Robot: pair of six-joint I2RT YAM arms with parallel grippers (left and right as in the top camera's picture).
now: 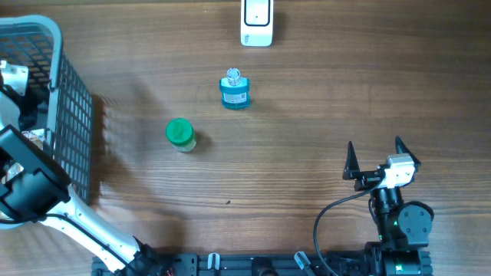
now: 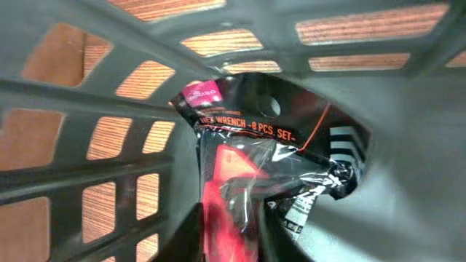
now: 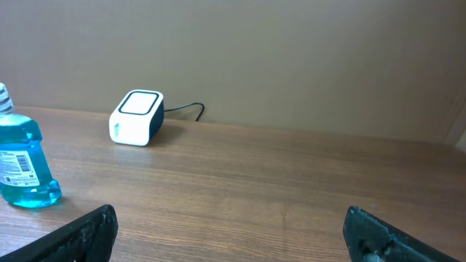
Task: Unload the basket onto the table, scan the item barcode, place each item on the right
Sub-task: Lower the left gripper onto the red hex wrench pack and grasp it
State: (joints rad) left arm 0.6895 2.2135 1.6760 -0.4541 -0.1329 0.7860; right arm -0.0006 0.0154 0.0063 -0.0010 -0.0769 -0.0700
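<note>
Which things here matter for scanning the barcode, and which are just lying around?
For the job:
wrench pack
basket holding it
scanner

Lying about, it seems:
blue bottle
green-lidded jar

The basket (image 1: 77,138) ran off the left edge overhead, and the scanner (image 1: 256,23) off the top. In the left wrist view the package (image 2: 247,167) blurred toward the bottom, its small print unreadable
</note>
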